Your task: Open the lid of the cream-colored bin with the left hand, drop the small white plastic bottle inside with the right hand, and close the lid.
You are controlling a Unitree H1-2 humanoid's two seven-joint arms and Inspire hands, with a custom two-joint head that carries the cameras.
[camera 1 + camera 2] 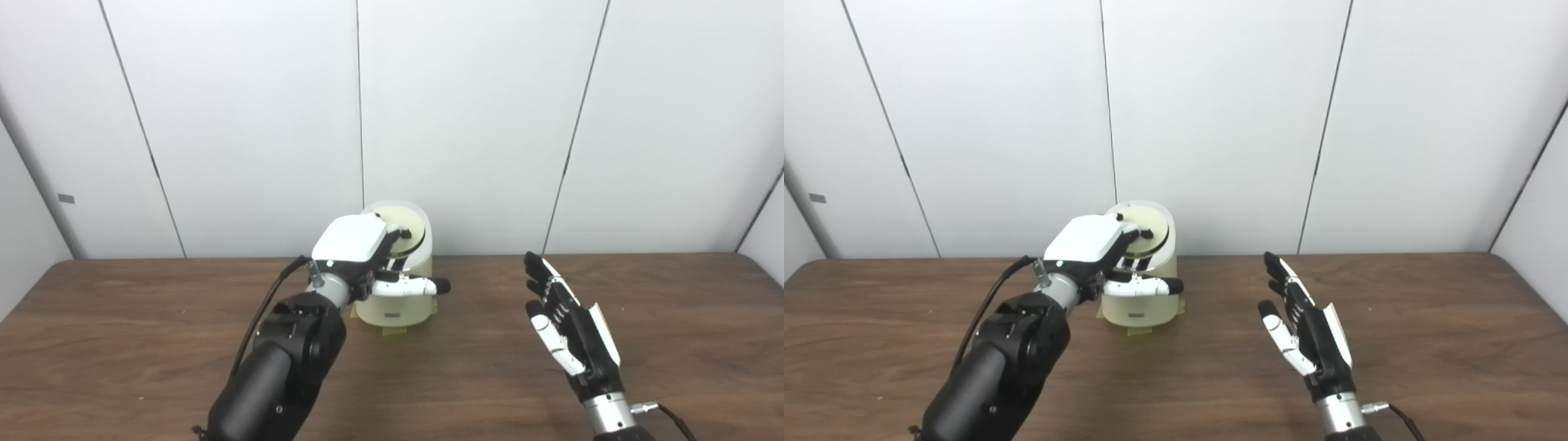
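bin (pixel 401 300) mouth: blocked by left hand (pixel 361 257), raised lid (pixel 404 229) | table (pixel 153 318): open (both sides)

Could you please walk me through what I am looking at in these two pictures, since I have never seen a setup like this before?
Both pictures show the same moment, taken by two cameras side by side on a humanoid robot's head, looking down at its own arms over a brown wooden table. The arms enter from the bottom edge.

The left hand reaches to a cream-colored bin standing near the white wall. Its fingers rest on the bin's lid, which is tilted up, so the bin stands open. Yellowish tape shows at the bin's base.

The right hand floats above the table to the right of the bin, palm turned inward, fingers spread, holding nothing.

The small white bottle that the job calls for is not visible anywhere; whether it already lies inside the bin cannot be told.
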